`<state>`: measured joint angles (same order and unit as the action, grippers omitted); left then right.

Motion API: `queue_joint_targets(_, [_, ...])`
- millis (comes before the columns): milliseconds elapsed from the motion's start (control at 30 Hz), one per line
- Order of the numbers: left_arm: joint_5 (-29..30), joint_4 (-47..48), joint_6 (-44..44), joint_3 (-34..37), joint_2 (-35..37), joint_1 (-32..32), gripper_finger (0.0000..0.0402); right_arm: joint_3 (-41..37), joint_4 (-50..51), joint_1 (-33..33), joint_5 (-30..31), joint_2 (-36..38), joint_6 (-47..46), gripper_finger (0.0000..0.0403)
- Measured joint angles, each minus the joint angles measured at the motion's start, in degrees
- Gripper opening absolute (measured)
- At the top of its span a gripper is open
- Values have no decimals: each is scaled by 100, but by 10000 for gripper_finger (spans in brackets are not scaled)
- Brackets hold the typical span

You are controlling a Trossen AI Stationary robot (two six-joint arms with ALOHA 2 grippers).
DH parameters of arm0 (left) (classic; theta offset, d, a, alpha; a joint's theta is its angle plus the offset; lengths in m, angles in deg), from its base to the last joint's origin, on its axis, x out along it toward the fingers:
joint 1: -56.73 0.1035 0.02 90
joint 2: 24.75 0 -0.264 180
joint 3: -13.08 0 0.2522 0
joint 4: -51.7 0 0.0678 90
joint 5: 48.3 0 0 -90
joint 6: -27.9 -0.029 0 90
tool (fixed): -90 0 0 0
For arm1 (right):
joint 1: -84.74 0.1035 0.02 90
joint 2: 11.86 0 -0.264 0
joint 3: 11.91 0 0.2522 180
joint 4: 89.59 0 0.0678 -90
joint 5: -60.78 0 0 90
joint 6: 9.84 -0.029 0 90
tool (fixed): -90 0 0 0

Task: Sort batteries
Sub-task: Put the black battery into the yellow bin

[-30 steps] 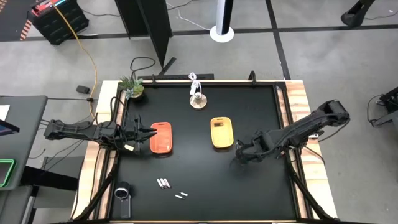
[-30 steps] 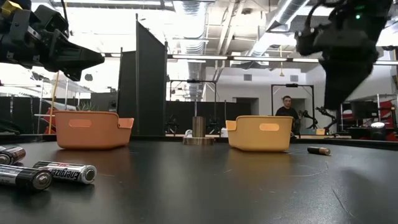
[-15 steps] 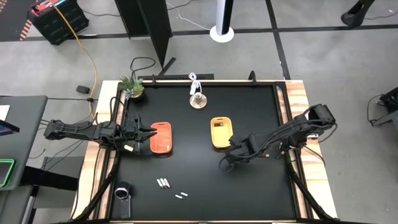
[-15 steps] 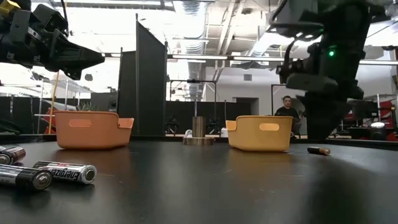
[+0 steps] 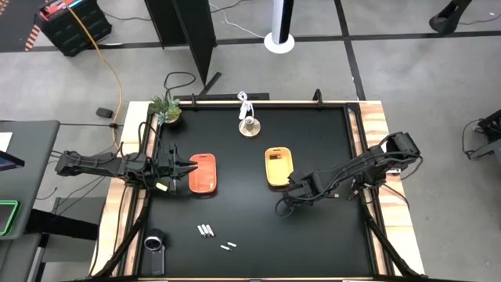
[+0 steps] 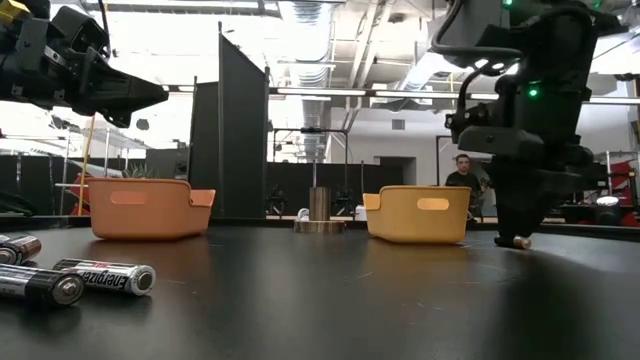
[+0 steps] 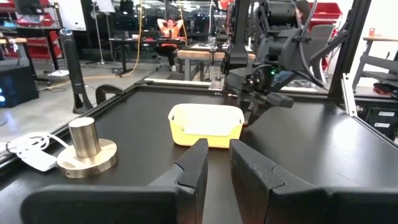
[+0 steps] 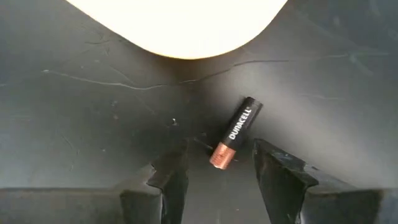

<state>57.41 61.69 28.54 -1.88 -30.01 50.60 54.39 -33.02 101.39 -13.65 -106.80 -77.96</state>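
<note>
Compared with a second ago, the right pincer (image 5: 283, 205) has swung inward from the counter's (image 5: 313, 243) right side and dropped low beside the yellow tray (image 5: 279, 167). Its fingers (image 8: 168, 177) are spread, straddling without touching a copper-tipped black battery (image 8: 234, 133) lying flat on the counter. The left pincer (image 7: 214, 163), nearly pressed together and empty, waits by the orange tray (image 5: 203, 173); further batteries (image 6: 104, 276) lie near the front edge.
</note>
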Motion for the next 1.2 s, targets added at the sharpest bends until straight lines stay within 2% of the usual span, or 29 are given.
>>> queue_joint_targets(300, [-2, 2, 9, 2, 0, 0, 63, -264, -249, -36, 0, 3, -108, 189])
queue_joint_targets(733, [-2, 2, 22, 0, 0, 0, 63, -392, -368, -30, -26, 15, -106, 108])
queue_joint_targets(1200, [-2, 3, 111, 1, 0, 2, 63, -396, -364, -23, -87, 11, -196, 40])
